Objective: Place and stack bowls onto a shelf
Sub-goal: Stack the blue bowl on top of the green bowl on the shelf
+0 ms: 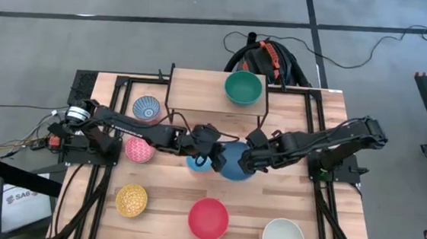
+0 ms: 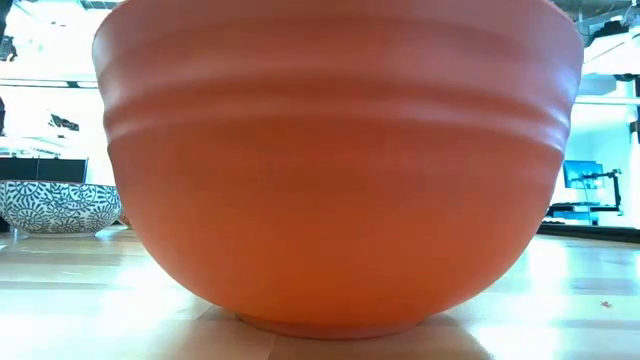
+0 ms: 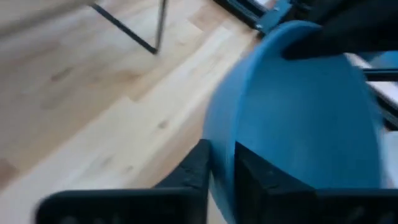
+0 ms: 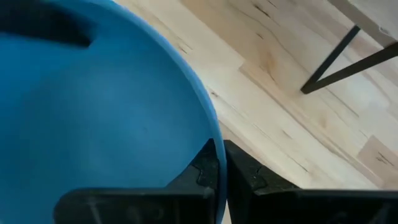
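1. Both arms meet at the table's middle on one dark blue bowl (image 1: 233, 165). The left gripper (image 1: 205, 151) pinches its rim from one side and the right gripper (image 1: 250, 159) pinches the opposite rim.
2. In the left wrist view the two dark fingers (image 3: 198, 167) sit nearly closed with the bowl's thin wall between them. The right wrist view shows the same: fingers (image 4: 245, 167) narrowed onto the rim, one inside the bowl and one outside. Each pincer is clenched on the bowl, open only by the wall's thickness.
3. A light blue bowl (image 1: 199, 163) peeks out just beside the left gripper, partly hidden under it; I cannot tell whether it touches the dark one.
4. The shelf (image 1: 201, 88) stands at the far edge, with a green bowl (image 1: 243, 87) on its right half and its left half bare.
5. To do this step well, I judge that one arm should let go before the other carries; otherwise the two pull against each other and the bowl may twist.
6. The lift should clear the shelf's black legs, keep the bowl level, and set it down centred, either inside the green bowl or on the free half.
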Controlling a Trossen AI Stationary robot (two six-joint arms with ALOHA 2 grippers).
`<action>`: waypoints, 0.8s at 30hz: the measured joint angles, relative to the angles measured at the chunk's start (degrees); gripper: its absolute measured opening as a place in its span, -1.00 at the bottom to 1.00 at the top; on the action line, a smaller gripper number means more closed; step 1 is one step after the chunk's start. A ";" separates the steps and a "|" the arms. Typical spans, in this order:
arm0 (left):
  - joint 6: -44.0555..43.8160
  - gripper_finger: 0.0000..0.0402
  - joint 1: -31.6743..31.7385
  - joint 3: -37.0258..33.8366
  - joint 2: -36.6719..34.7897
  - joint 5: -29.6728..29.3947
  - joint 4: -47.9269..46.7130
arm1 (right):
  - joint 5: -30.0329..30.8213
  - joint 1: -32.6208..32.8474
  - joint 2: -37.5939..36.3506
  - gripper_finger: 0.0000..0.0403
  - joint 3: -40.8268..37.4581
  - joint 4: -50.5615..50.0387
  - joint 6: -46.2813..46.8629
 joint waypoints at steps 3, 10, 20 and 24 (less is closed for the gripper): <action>0.95 -0.96 0.55 1.43 0.04 -0.33 -1.02 | 0.00 0.00 -0.13 -0.76 0.77 -0.67 -0.38; 1.47 -1.00 0.83 5.93 0.19 -1.28 -6.47 | 2.87 0.11 -2.22 -0.54 4.06 -5.86 -1.75; 1.19 -0.99 -0.46 7.45 0.08 -8.49 -7.50 | 2.72 4.30 -11.29 -0.07 2.84 -4.53 0.62; -0.04 -0.99 -1.38 7.43 0.00 -11.68 -7.12 | 7.12 9.66 -13.00 0.08 2.57 -8.28 5.87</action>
